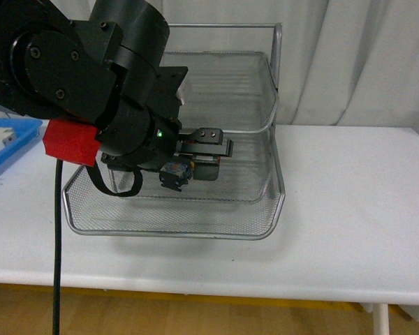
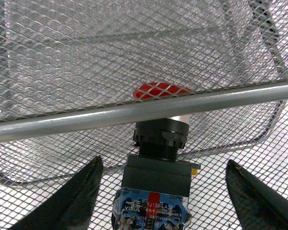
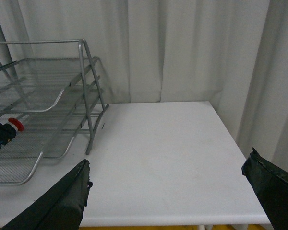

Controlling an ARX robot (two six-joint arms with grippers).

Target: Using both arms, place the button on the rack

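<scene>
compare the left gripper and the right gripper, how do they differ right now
The left gripper sits inside the middle tier of the rack; the right gripper hangs over the table beside the rack. The left gripper straddles the button without touching it; the right gripper has nothing between its fingers. Both are open wide.

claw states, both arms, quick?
Left claw: open, straddling the button on the rack mesh, not gripping it.
Right claw: open, empty, over the table.
</scene>
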